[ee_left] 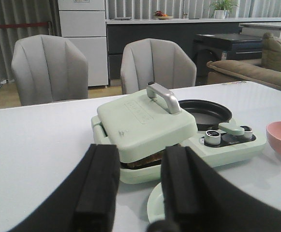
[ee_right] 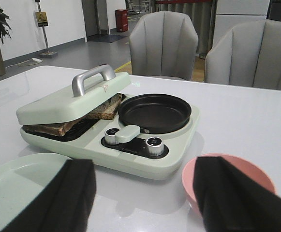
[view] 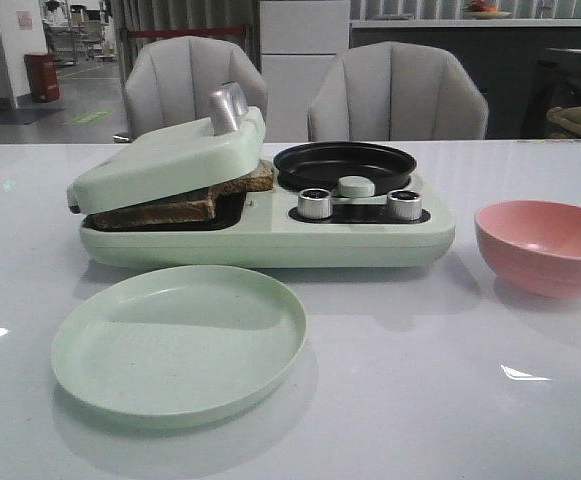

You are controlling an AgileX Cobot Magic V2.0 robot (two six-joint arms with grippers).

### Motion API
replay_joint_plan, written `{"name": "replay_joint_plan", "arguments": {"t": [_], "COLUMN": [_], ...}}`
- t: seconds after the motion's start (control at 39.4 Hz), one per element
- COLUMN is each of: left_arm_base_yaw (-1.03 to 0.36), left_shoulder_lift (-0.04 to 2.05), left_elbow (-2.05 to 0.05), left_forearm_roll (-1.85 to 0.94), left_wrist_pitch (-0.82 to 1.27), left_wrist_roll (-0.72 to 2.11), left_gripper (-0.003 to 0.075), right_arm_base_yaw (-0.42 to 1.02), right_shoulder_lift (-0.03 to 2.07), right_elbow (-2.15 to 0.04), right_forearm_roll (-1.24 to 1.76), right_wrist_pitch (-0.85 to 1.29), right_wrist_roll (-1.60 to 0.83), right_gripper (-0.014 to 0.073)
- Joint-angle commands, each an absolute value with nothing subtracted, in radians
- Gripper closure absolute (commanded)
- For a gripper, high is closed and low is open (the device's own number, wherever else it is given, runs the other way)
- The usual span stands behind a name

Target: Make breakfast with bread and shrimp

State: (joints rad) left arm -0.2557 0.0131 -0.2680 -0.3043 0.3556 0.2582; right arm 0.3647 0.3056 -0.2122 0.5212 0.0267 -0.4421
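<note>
Ahead of both grippers, the bread (view: 185, 200) lies flat under the breakfast maker's lid (view: 170, 160), corners poking out toward the black pan (view: 345, 165). Left gripper (ee_left: 139, 193) and right gripper (ee_right: 142, 198) hover spread, empty, well apart from it.

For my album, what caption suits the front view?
Bread sandwiched under the breakfast maker's lid, beside its empty black pan, green plate and pink bowl.

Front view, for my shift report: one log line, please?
bread: in press, lid resting | pan: empty | plate: empty | left hand: open | right hand: open
</note>
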Motion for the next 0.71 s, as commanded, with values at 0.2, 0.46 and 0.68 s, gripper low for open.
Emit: {"name": "replay_joint_plan", "arguments": {"t": [0.2, 0.46, 0.68], "left_arm_base_yaw": [-0.263, -0.263, -0.263], "left_shoulder_lift": [0.023, 0.023, 0.023], "left_elbow": [-0.291, -0.291, -0.291], "left_forearm_roll": [-0.325, -0.319, -0.319], "left_wrist_pitch": [0.28, 0.287, 0.287], "left_wrist_roll": [0.248, 0.248, 0.248], "left_gripper": [0.049, 0.0607, 0.0606], "right_arm_base_yaw": [0.363, 0.362, 0.362], "right_shoulder_lift": [0.313, 0.313, 0.313], "right_elbow": [-0.239, -0.239, -0.241], "right_forearm_roll": [0.525, 0.525, 0.528], "right_wrist_pitch": [-0.053, -0.096, -0.116], "right_wrist_roll": [-0.451, -0.451, -0.451], "right_gripper": [0.0056, 0.0056, 0.0056]}}
